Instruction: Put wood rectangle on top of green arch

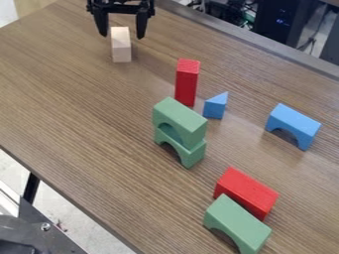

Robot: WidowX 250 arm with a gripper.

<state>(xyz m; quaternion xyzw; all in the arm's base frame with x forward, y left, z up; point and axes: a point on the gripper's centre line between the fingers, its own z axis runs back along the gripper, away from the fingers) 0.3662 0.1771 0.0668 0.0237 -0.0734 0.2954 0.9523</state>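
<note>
Green arch (238,224) at the front of the counter (73,114), nearest the camera, lies with a red block (246,192) right along its far side. My pincer (122,35) hangs at the top edge of the view, its two fingers spread wide with nothing gripped. The pale wood block (121,44) I am to place is on the counter at this far end; its far end shows between my fingertips, one to either side, though I cannot tell how far down they reach beside it. It is well apart from every other block.

Toward the middle, one green arch (180,120) sits on top of a second green arch (187,155), both with their hollows facing down. Just behind that pair a narrow red block (187,84) stands upright, and a small blue wedge (215,106) is beside it. Over to the right of the view, a blue arch (293,124) rests by itself, hollow down.
</note>
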